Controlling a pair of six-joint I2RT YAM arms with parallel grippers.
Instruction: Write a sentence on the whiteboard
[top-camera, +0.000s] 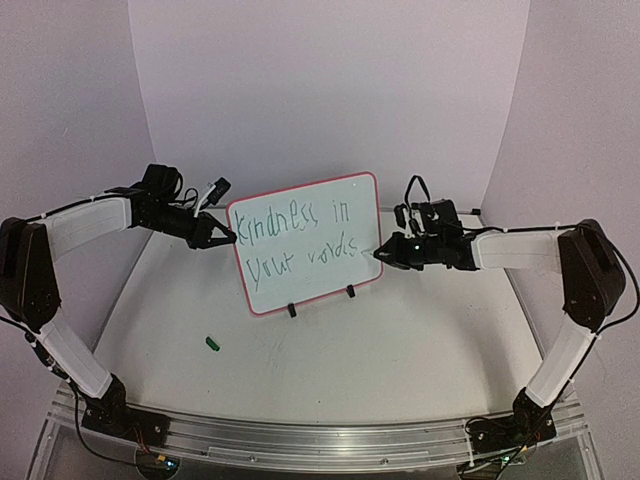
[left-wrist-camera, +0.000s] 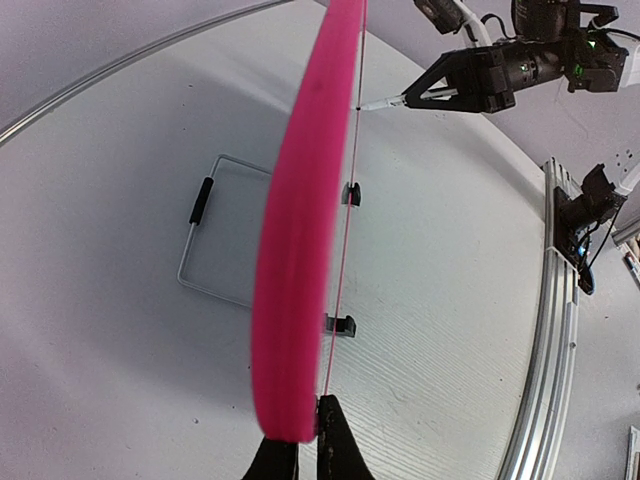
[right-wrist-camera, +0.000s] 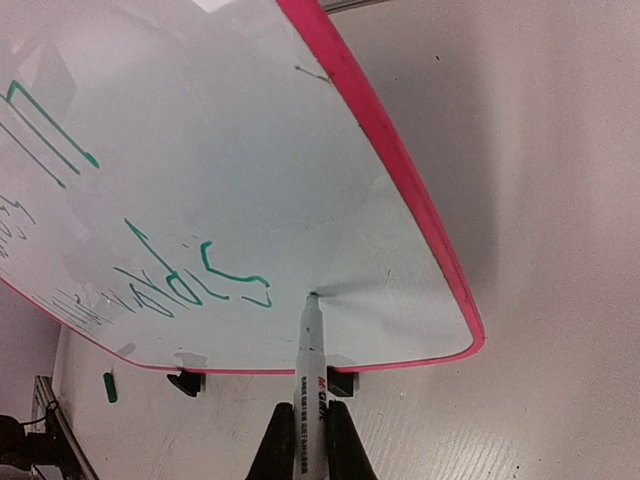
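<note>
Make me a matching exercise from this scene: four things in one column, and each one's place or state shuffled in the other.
Things
1. left gripper
2. right gripper
3. sentence
4. small green piece

Places or states
A. lies loose on the table
B. written in green on the whiteboard
C. shut on the marker, its tip at the board face
D. clamps the board's edge

Pairs: 1-D; 2-C; 3-B; 4-A
</note>
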